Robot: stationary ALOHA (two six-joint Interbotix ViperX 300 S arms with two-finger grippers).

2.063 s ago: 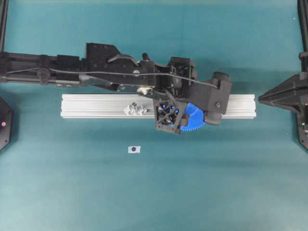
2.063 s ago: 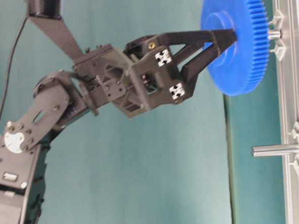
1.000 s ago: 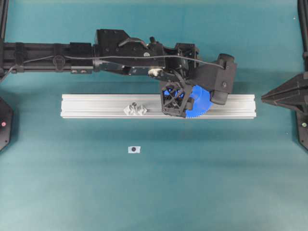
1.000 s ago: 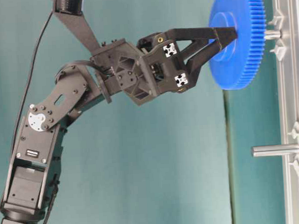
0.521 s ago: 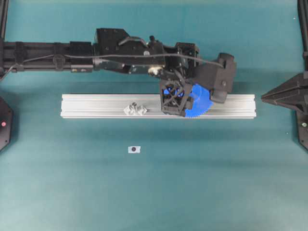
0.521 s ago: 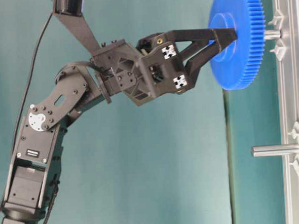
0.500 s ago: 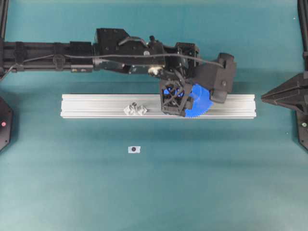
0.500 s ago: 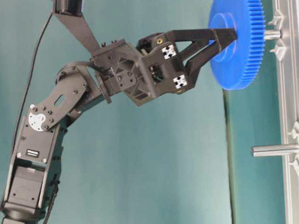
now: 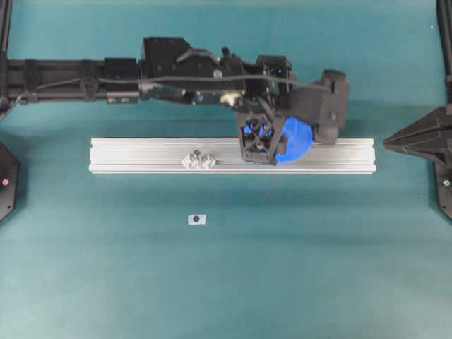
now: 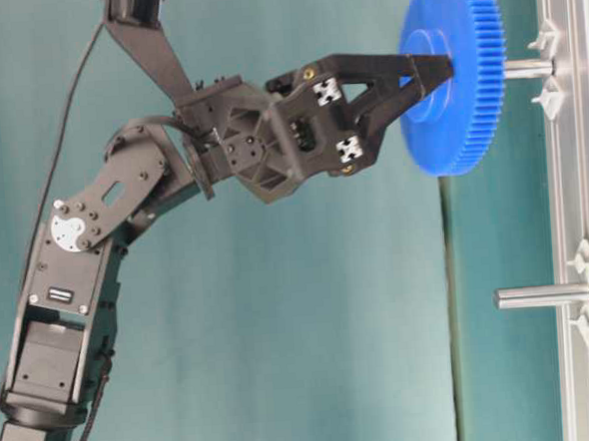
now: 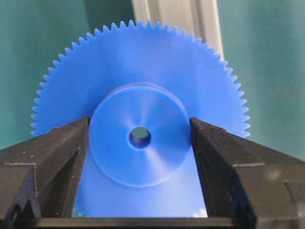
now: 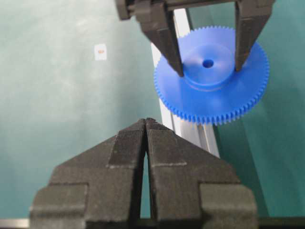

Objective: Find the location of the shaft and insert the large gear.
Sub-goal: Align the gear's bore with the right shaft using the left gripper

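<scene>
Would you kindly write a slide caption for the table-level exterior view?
Left gripper holding the large gear by its hub, just off the shaft on the aluminium rail.

Robotics lab bench, teal mat [image 9: 226,282], aluminium rail [image 9: 141,155] fixture, black robot arm [image 10: 87,263]

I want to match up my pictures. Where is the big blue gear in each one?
Overhead: the large gear is right of middle, over the aluminium rail.
Table-level: top right, beside the rail.
Left wrist: fills the middle, hub gripped by the left pincer.
Right wrist: upper right.
Shared landmark: the rail, visible in every view.
</scene>
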